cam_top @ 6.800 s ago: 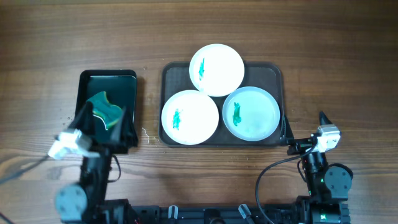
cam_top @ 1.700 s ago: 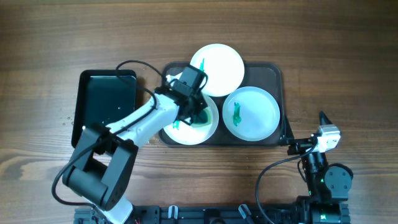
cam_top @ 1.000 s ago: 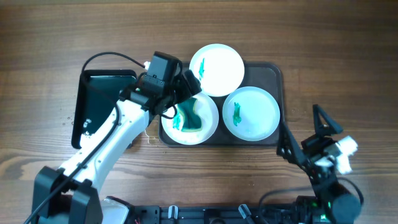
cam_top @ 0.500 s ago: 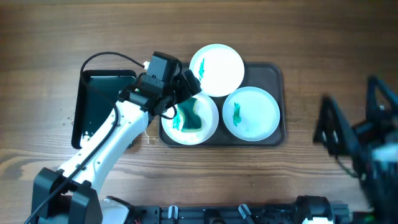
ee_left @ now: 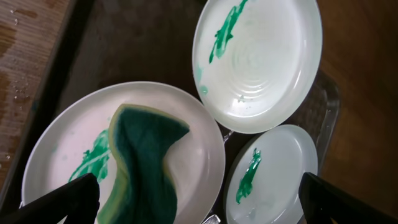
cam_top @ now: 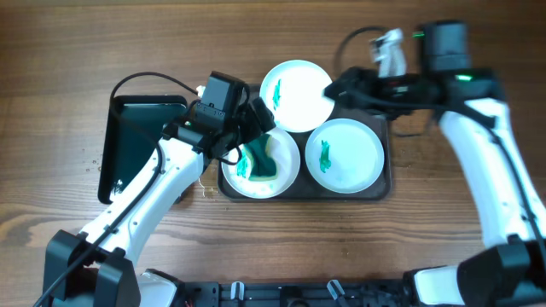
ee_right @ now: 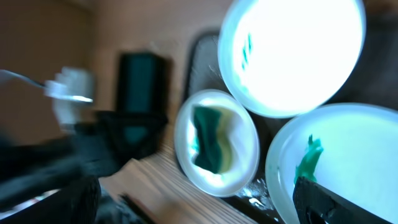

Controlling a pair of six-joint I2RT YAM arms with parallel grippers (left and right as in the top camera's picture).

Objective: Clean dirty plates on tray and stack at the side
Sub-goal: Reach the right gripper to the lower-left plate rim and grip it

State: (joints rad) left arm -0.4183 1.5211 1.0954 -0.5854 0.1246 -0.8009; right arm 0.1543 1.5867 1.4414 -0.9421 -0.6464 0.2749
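Three white plates lie on the dark grey-brown tray (cam_top: 232, 99): the top plate (cam_top: 299, 107), the left plate (cam_top: 288, 170) and the right plate (cam_top: 350, 166). Each carries a teal smear. A green sponge (cam_top: 260, 159) lies on the left plate. My left gripper (cam_top: 258, 128) hovers open just above that plate's back edge, jaws spread wide, with the sponge (ee_left: 146, 162) lying loose on the plate (ee_left: 62, 143). My right gripper (cam_top: 338, 90) is open above the tray, between the top and right plates. The right wrist view shows the top plate (ee_right: 292, 50), the left plate (ee_right: 245, 155) and the right plate (ee_right: 354, 155).
A smaller glossy black tray (cam_top: 136, 141) sits left of the big tray, partly under my left arm. Bare wood surrounds both trays. My right arm reaches in from the right, over the tray's back right corner.
My right arm has swung from the front right edge up and over the tray's back right. The left arm and the sponge have stayed put for the last second.
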